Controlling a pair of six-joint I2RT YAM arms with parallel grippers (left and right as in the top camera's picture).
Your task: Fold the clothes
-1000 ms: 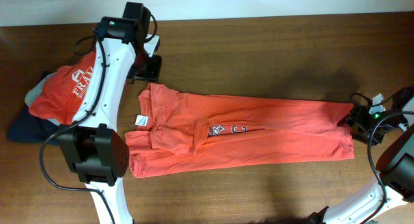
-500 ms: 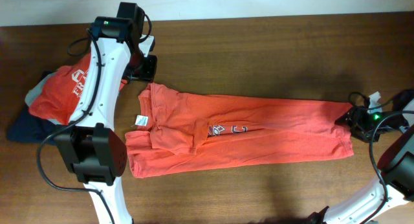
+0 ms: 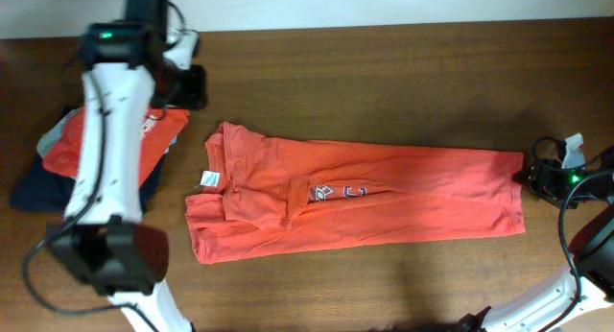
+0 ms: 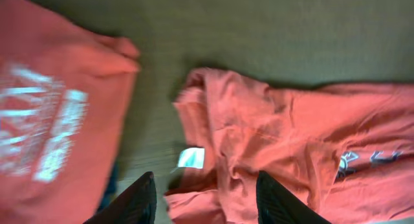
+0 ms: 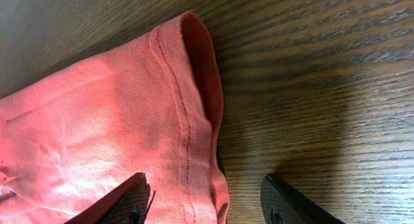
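The orange-red T-shirt (image 3: 384,193) lies flat across the table as a long band, with its neck and white tag (image 3: 204,178) at the left and part of the chest print (image 3: 338,193) showing. My left gripper (image 3: 189,85) is open and empty, above the table off the shirt's upper left corner. The left wrist view shows the collar (image 4: 259,127) and tag (image 4: 191,157) past its fingers (image 4: 206,204). My right gripper (image 3: 537,176) is open just off the shirt's right end. In the right wrist view the stitched hem (image 5: 184,114) lies between its fingers (image 5: 207,208).
A pile of folded clothes sits at the left edge: a red shirt with a white logo (image 3: 72,145) on top, grey (image 3: 53,130) and navy (image 3: 34,193) garments under it. The red shirt also shows in the left wrist view (image 4: 52,120). Bare wood surrounds the T-shirt.
My left arm has swung left and back, away from the shirt's collar toward the folded pile. My right gripper has drawn slightly right, off the hem. The shirt has not moved.
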